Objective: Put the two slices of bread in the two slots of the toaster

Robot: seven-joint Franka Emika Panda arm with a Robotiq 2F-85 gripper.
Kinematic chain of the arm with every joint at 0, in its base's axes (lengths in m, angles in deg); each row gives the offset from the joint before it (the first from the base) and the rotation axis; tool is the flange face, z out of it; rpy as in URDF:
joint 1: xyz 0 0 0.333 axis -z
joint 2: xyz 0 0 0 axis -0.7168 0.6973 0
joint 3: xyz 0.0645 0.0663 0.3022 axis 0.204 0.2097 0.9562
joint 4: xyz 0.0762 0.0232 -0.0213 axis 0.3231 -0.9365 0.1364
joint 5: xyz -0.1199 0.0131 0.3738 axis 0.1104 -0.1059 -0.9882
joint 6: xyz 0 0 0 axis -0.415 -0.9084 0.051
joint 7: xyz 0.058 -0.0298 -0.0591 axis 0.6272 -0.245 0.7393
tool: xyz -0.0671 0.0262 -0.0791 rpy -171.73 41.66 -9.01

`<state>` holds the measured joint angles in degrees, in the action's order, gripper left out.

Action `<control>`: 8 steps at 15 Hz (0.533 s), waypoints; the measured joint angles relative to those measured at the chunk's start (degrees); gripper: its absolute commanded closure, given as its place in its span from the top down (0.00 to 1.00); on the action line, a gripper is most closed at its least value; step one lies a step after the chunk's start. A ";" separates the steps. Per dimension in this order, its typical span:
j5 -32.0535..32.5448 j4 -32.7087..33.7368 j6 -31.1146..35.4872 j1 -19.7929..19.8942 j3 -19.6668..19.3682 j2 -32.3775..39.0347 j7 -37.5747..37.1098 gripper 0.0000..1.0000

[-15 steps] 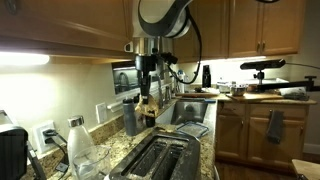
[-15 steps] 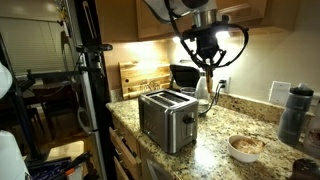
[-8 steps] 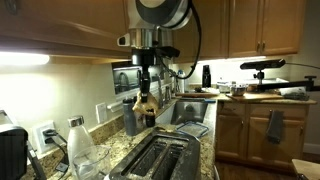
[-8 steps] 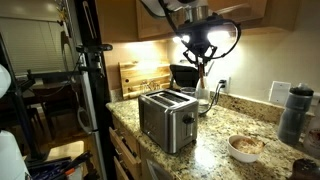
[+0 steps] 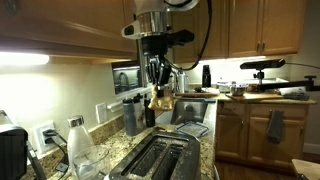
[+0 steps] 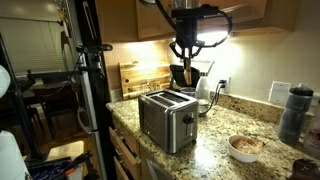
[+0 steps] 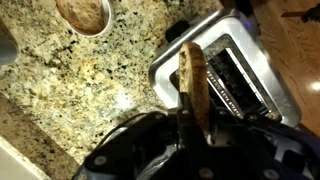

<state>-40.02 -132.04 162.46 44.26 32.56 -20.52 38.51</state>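
Observation:
One tan slice of bread [image 7: 192, 62] stands on edge between my fingers, and my gripper [image 7: 191, 100] is shut on it. In both exterior views the gripper [image 5: 161, 88] [image 6: 186, 66] hangs in the air above the granite counter, with the slice [image 5: 163, 101] below its fingers. The shiny silver toaster [image 6: 165, 120] [image 5: 162, 143] stands on the counter, lower than the gripper and a little to the side of it. In the wrist view the toaster [image 7: 262, 60] lies just beyond the slice, its dark slots [image 7: 230, 78] showing. The other slice is in the white bowl on the counter.
A bowl of food [image 6: 245, 147] [image 7: 83, 12] sits on the counter near the toaster. A black appliance [image 6: 184, 78] and a wooden board [image 6: 140, 78] stand against the wall. A bottle [image 5: 80, 146] and a dark flask [image 6: 292, 115] are on the counter. A sink [image 5: 192, 110] lies behind.
The gripper has carried the slice sideways across the counter toward the toaster and turned a little. The toaster and bowl have not moved.

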 measured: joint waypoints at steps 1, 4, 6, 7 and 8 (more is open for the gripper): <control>-0.79 -0.16 -1.79 0.00 -0.07 -0.96 2.22 0.09; -3.06 -0.71 -4.99 -0.01 -0.32 -3.12 8.40 0.09; -4.98 -1.38 -5.22 -0.09 -0.47 -3.70 12.43 0.09; -5.71 -1.72 -5.30 -0.18 -0.51 -3.70 14.05 0.09; -6.31 -2.21 -5.48 -0.38 -0.53 -3.67 15.53 0.09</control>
<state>-46.33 -134.25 156.98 43.89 32.03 -24.18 54.03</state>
